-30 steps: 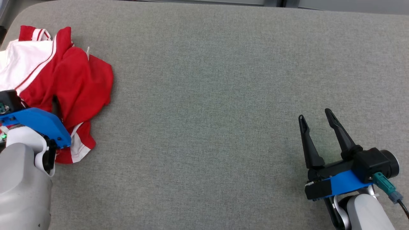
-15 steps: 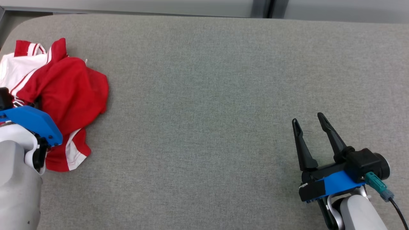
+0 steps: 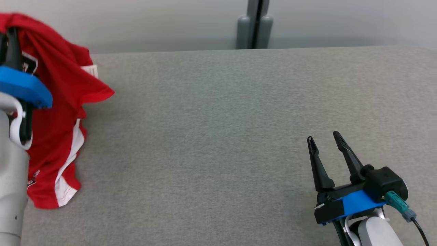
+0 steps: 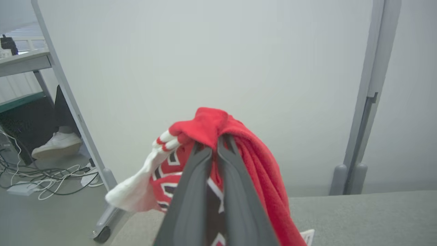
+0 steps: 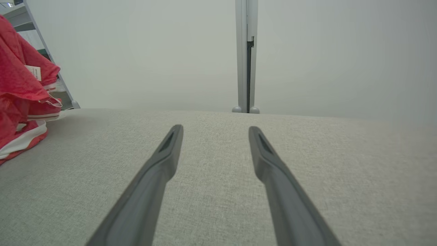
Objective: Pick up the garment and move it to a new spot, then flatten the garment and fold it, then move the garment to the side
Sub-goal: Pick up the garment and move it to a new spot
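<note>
Jaws on my left gripper (image 4: 216, 141) clench the red garment (image 3: 65, 102), the right gripper's (image 3: 323, 136) stand parted; I should raise it until the hem clears the counter (image 3: 218, 136).

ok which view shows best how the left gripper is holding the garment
The left wrist view: the left gripper is shut on a bunched fold of the red garment. The head view shows the garment hanging from it, lower end on the grey table. The right wrist view catches part of it at the left edge.
</note>
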